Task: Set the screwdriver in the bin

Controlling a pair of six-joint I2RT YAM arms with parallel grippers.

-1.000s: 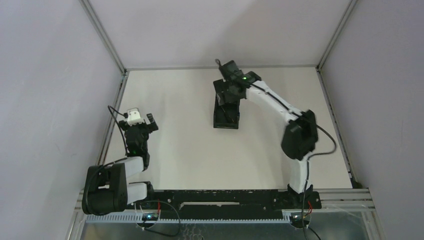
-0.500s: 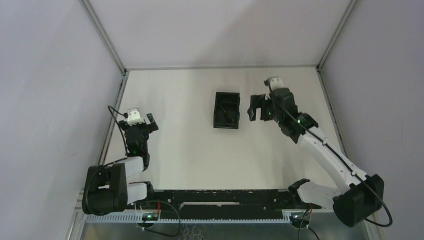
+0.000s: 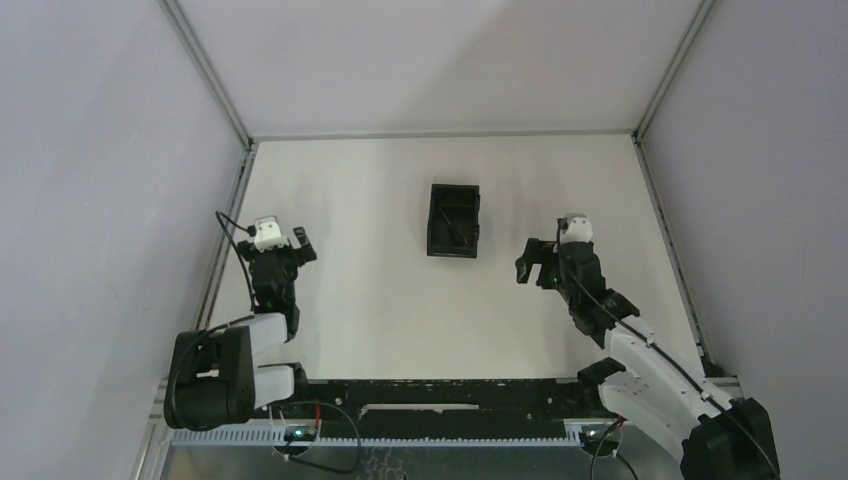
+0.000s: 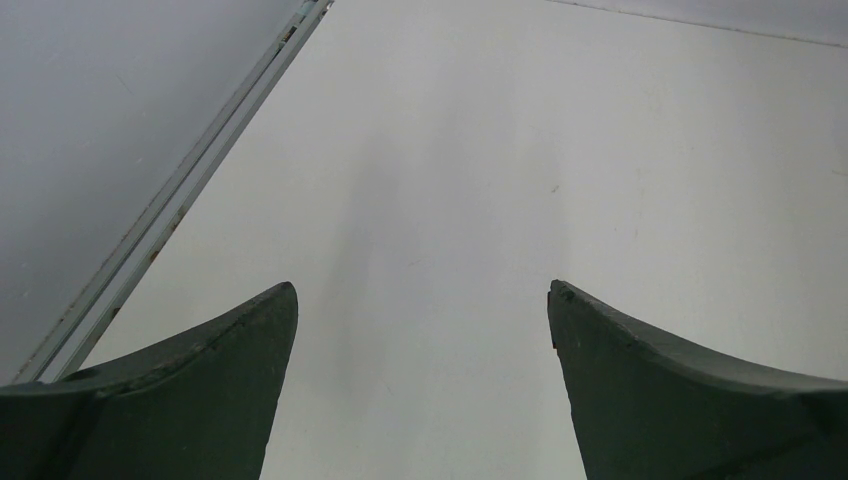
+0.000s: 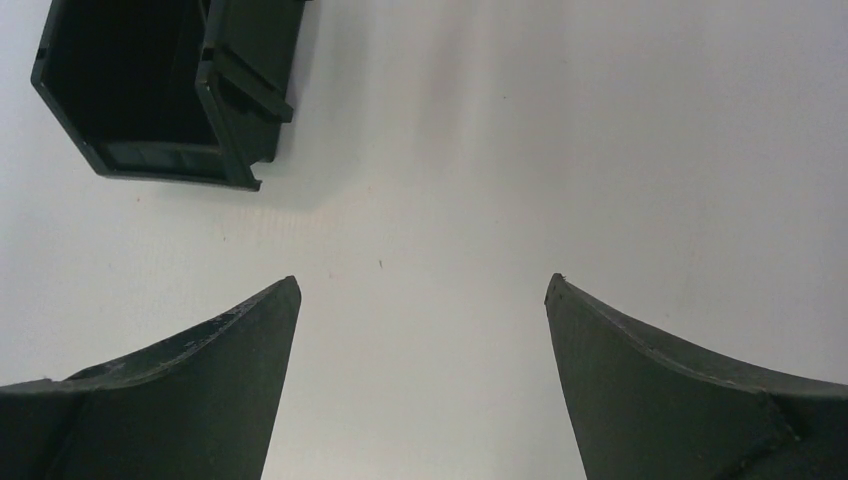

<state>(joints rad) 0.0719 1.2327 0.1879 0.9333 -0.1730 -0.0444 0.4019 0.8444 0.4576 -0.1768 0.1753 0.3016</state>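
Lying diagonally inside bin: screwdriver

Lab enclosure: grey walls, white table.

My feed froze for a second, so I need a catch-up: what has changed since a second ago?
The right gripper drew back from over the bin toward its base, to the bin's right, and now hangs over bare table with jaws open and empty. A thin dark shape, likely the screwdriver, lies inside the bin. The bin and the left gripper, jaws open, stayed put.
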